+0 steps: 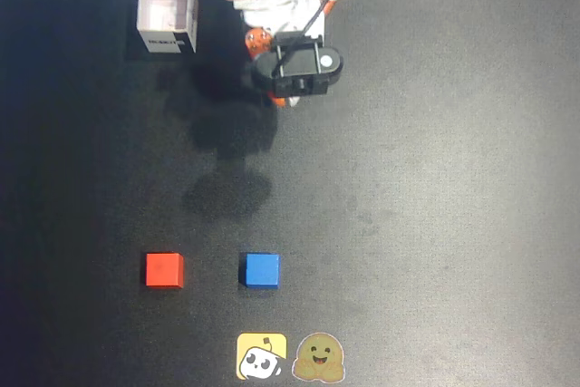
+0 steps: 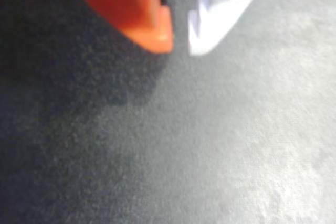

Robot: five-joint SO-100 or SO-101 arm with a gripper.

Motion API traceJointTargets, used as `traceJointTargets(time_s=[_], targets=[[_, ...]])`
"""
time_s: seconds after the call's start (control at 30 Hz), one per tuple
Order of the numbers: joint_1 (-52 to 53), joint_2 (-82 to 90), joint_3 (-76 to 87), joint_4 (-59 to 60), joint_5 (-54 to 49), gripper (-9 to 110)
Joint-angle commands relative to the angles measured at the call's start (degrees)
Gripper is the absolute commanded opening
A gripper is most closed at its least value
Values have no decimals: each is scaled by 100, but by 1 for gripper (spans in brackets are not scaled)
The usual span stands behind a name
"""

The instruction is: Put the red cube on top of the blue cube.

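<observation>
The red cube (image 1: pixel 164 270) sits left of the blue cube (image 1: pixel 260 271) in the overhead view — apart. The gripper (image 2: pixel 179 45) holds nothing, its tips nearly together.

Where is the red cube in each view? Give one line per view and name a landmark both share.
Overhead view: the red cube sits low and left of centre on the dark table, left of the blue cube and apart from it.
Wrist view: not in it; only the tool tips and bare tabletop show.
Shared landmark: the dark table surface.
</observation>
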Motion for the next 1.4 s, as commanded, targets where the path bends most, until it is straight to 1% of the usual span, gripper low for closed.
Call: traceJointTargets(time_s=[0.0,0.3,0.57,1.0,1.27,1.37], targets=[[0,-1046,-1002,-105,114,4],[97,-3375,-3217,141,606,9],[536,-5142,-5054,387,729,12],[1582,-7172,-7119,712,800,12],[1863,-8104,-7954,659,853,12],[1898,-8604,-8596,817,791,12]])
